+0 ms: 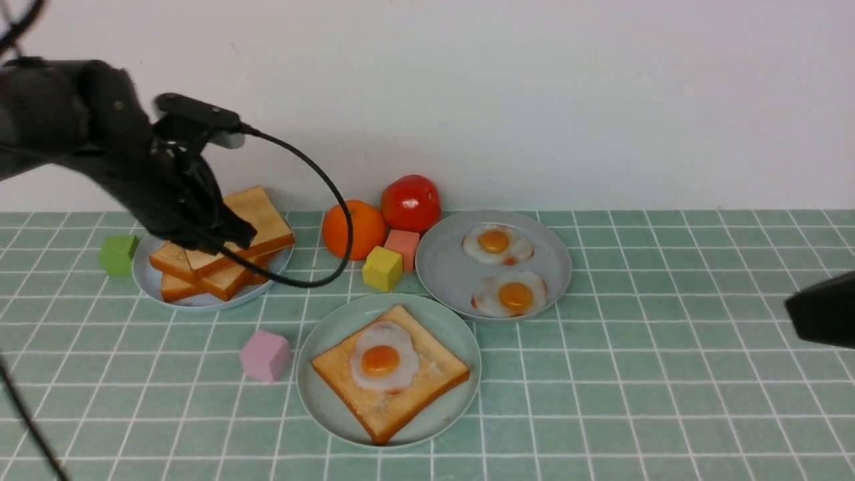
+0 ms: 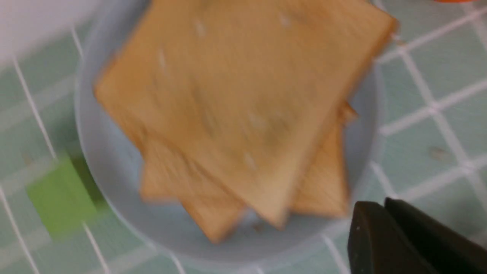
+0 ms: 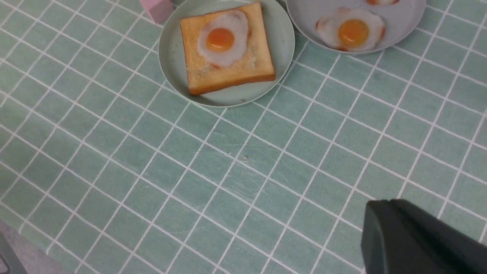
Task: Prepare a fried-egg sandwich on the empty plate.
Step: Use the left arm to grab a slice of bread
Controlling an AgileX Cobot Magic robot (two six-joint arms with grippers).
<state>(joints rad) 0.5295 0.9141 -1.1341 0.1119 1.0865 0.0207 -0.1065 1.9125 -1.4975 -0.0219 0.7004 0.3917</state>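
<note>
Three round plates sit on a tiled table, seen from the robot's side. At far left, a small lime-green cube (image 1: 118, 254) stands just beside a pale grey-blue plate (image 1: 200, 304) that holds a loose stack of square golden-brown toast slices (image 1: 220, 270). The black left gripper (image 1: 237, 237) hovers over that stack. In its wrist view its fingers (image 2: 365, 236) look pressed together with nothing between them, off the toast's edge. A black cable (image 1: 319, 174) loops from the wrist down past the plate.

Next comes a pale pink cube (image 1: 265, 356), then the shallow mint-green plate (image 1: 320, 401), nearest the robot. It carries one toast slice (image 1: 401, 407) with a white fried egg with an orange yolk (image 1: 383, 357) on top. Behind it are an orange fruit (image 1: 351, 230), a red tomato (image 1: 410, 202), a salmon cube (image 1: 403, 245) and a yellow cube (image 1: 382, 268). To the right, a second grey-blue plate (image 1: 444, 267) holds two spare fried eggs (image 1: 497, 245). At far right the black right gripper (image 1: 798, 310) hangs closed and empty, well apart from everything.

The sandwich appears to lack only its top slice. Lifting one of the overlapping slices could drag others off the plate. The dangling cable could snag the stack. A slice set down carelessly could push the egg askew.

The surface is a flat mint-green tabletop (image 1: 601, 401) with a white grid, and a plain white wall (image 1: 534, 100) stands behind it.
</note>
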